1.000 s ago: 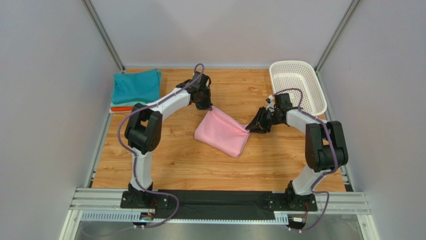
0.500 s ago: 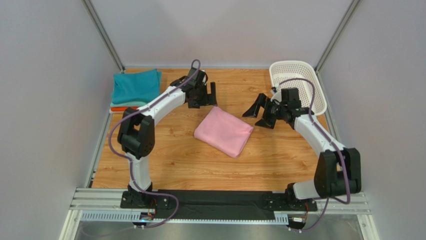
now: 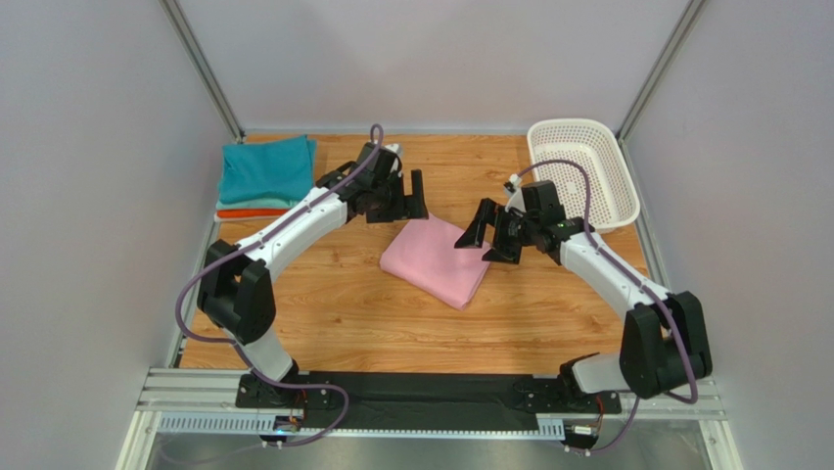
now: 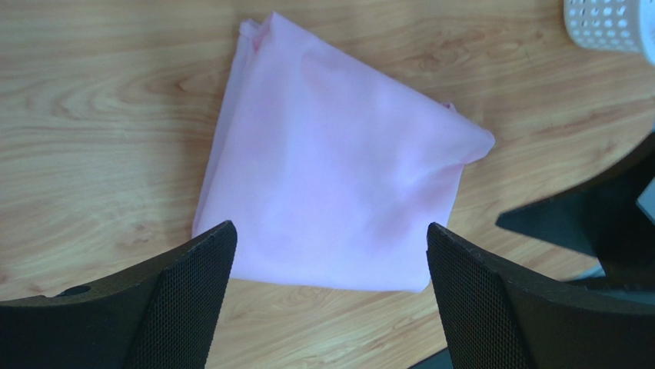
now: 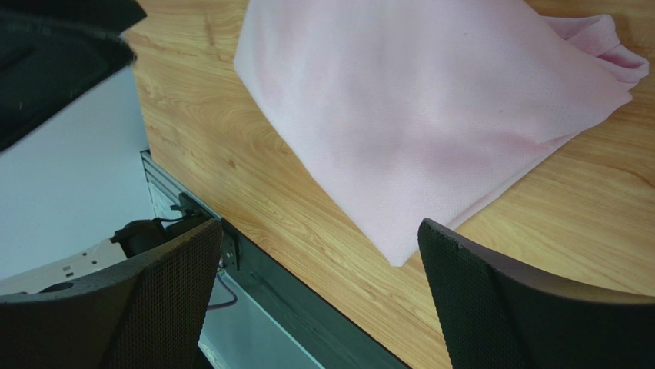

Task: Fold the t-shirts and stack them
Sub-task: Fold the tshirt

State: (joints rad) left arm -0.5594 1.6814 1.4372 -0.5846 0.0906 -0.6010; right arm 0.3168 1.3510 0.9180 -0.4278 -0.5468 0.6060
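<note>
Your desk [image 3: 372, 313] is pale wood-grain laminate, smooth and matte, boxed in by plain grey wall panels with slanted metal posts at the two far corners. A ribbed aluminium rail runs along the near edge, where both arms are bolted.

At the far right corner sits a white plastic basket [image 3: 573, 124], perforated all over, with rounded corners. At the far left corner lies a flat stack topped by a folded teal t-shirt [image 3: 266, 168], with an orange t-shirt [image 3: 238, 212] showing as a thin edge beneath it.

The pink t-shirt [image 3: 436, 259] lies near the middle of the desk, folded into a soft four-sided packet turned diagonally to the edges. Its top face is smooth, fine-knit cotton with faint ripples. The wrist views show one corner bunched into loose layers.

Your left gripper [image 3: 403, 204] hangs over the packet's far corner, jaws spread wide and holding nothing. Your right gripper [image 3: 487, 238] hovers at its right corner, likewise released. The wrist views show black, mesh-textured fingers [image 4: 192, 284] framing the cloth without touching it.
</note>
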